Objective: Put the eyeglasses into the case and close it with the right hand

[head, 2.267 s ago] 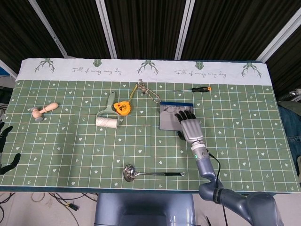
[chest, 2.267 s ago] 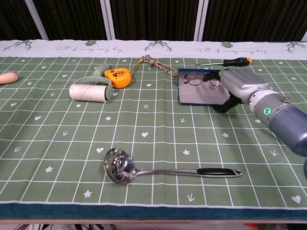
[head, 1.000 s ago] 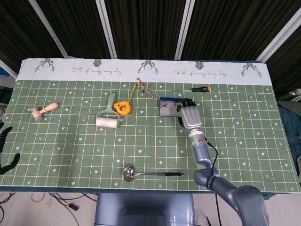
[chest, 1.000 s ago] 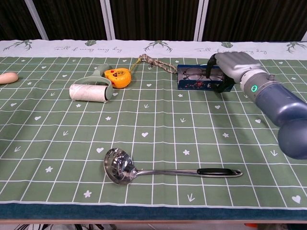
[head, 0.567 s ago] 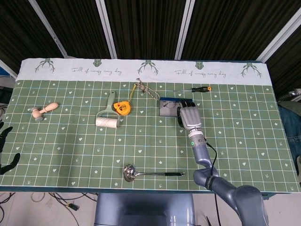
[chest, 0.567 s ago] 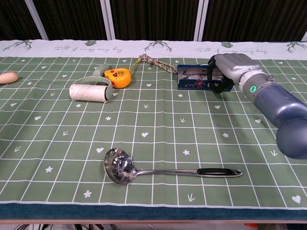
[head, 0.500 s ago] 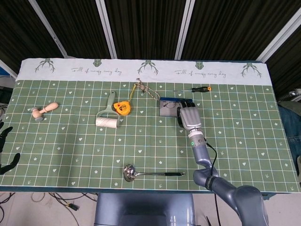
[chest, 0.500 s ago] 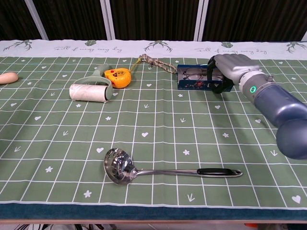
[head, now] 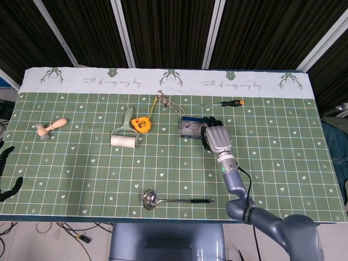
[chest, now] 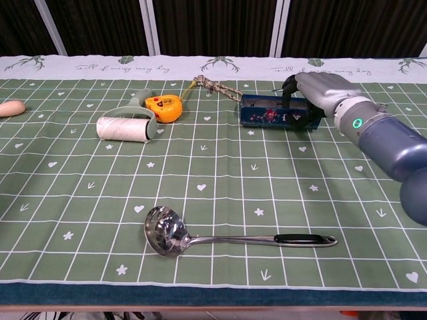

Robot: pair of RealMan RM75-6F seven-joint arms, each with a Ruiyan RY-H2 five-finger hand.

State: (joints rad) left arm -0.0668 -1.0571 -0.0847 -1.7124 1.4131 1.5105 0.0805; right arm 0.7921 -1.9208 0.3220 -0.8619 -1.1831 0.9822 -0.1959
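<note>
Chest view gave us the best read here. Biggest thing first: the green grid-patterned tablecloth [chest: 200, 200], soft printed fabric, with everything lying flat on it. Our right hand [chest: 319, 92], smooth grey shell with dark fingers, sat at the right-hand end of the case [chest: 267, 111], wrapped over it and gripping the raised front flap. The case was a dark blue hard box with a small floral print, its long axis running left-right across the table, stretching off to the left of the hand. It was still partly open; we could see the eyeglasses inside. The lid hadn't latched yet.

Only the right hand was anywhere close. Our left hand [head: 6, 171] hung way off at the table's left edge, dark fingers apart, holding nothing.

Smaller stuff, well apart from the case: a shiny steel ladle [chest: 200, 238], a white lint roller [chest: 123, 127], an orange tape measure [chest: 162, 107].
</note>
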